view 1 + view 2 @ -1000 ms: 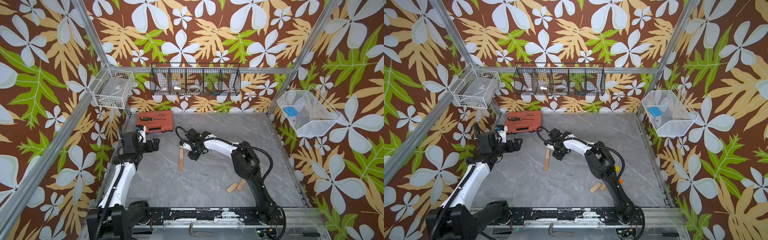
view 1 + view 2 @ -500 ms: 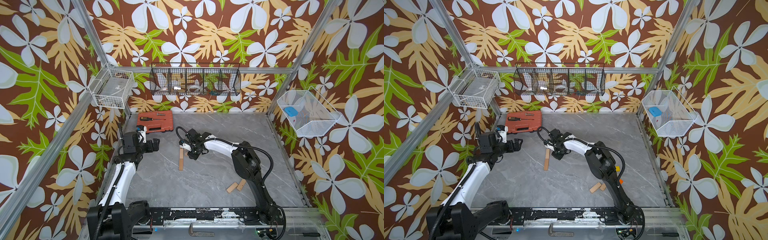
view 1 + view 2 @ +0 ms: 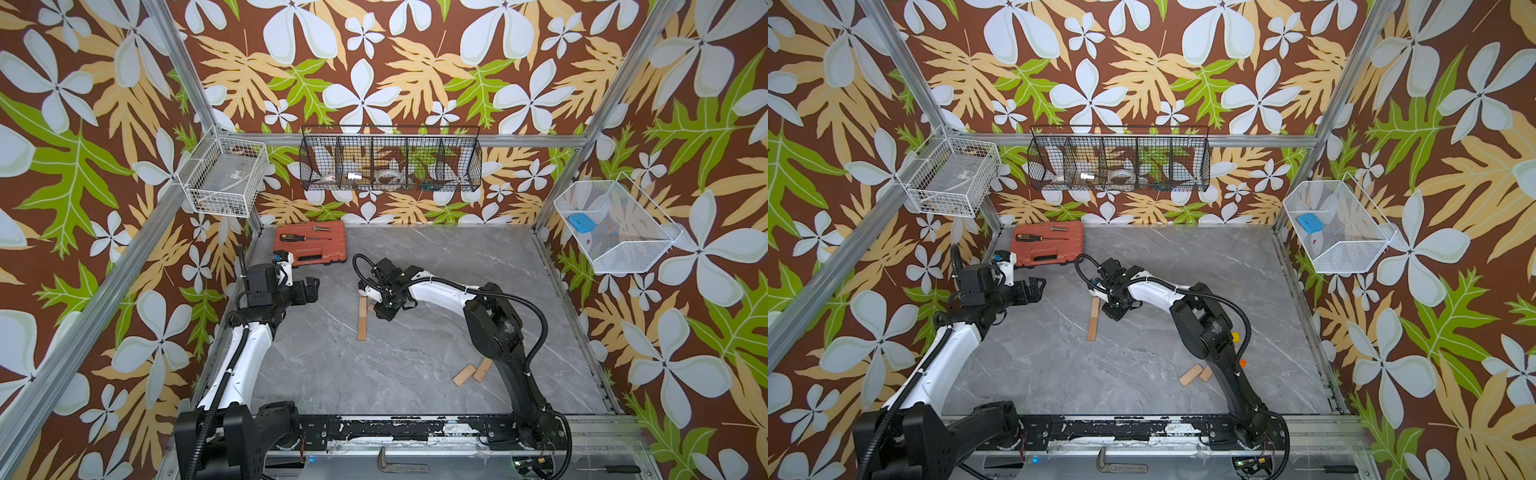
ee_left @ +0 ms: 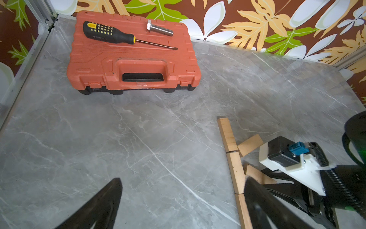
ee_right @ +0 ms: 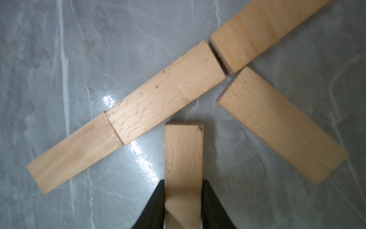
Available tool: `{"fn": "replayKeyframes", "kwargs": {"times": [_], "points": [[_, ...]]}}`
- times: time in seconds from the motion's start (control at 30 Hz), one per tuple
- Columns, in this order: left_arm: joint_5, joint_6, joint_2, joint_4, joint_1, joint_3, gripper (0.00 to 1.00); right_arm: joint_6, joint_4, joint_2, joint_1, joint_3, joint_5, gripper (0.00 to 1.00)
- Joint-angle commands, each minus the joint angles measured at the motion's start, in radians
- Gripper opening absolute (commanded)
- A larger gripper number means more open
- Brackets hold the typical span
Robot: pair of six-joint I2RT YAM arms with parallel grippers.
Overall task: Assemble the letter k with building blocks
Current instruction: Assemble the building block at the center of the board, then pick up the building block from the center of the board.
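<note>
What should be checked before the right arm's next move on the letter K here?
1. Grip of right end effector on held block: ok.
2. Line of three blocks in the stem: ok.
3. Place of slanted block beside the stem: ok.
4. End of held block meeting the stem: not ok, gap shows.
5. Held block resting on table: cannot tell.
6. State of left end effector, open, empty, away from the letter: ok.

I see blocks (image 5: pixel 164 95) of pale, matt, fine-grained wood on a glossy grey marbled surface (image 5: pixel 59 59); the case (image 4: pixel 130 59) is ribbed orange plastic.
</note>
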Motion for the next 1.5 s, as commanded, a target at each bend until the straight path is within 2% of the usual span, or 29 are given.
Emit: {"fn": "replayKeyframes", "kwargs": {"times": [0.0, 0.33, 0.57, 0.93, 1.13, 1.3, 1.4, 1.47], "points": [[-0.002, -0.003, 0.0, 0.017, 0.002, 0.003, 0.98, 0.008, -0.032, 0.013, 0.003, 0.003, -0.018, 0.32], [-0.006, 0.0, 0.0, 0.017, 0.002, 0.002, 0.98, 0.001, -0.044, 0.028, 0.003, 0.022, -0.01, 0.32], [-0.006, 0.0, 0.001, 0.017, 0.002, 0.003, 0.97, -0.004, -0.056, 0.026, 0.004, 0.019, -0.004, 0.41], [-0.004, 0.001, 0.003, 0.017, 0.002, 0.002, 0.98, -0.008, -0.05, -0.049, 0.002, 0.001, 0.015, 0.49], [0.018, 0.003, -0.01, 0.024, 0.0, -0.006, 0.97, 0.049, 0.016, -0.225, -0.011, -0.082, 0.053, 0.51], [0.082, -0.013, -0.044, 0.05, -0.031, -0.012, 0.97, 0.263, 0.203, -0.491, -0.069, -0.303, 0.117, 0.52], [0.13, -0.053, -0.063, 0.098, -0.126, -0.022, 0.97, 0.435, 0.263, -0.678, -0.112, -0.459, 0.214, 0.54], [0.142, -0.089, -0.068, 0.139, -0.237, -0.026, 0.97, 0.507, 0.245, -0.802, -0.133, -0.547, 0.299, 0.57]]}}
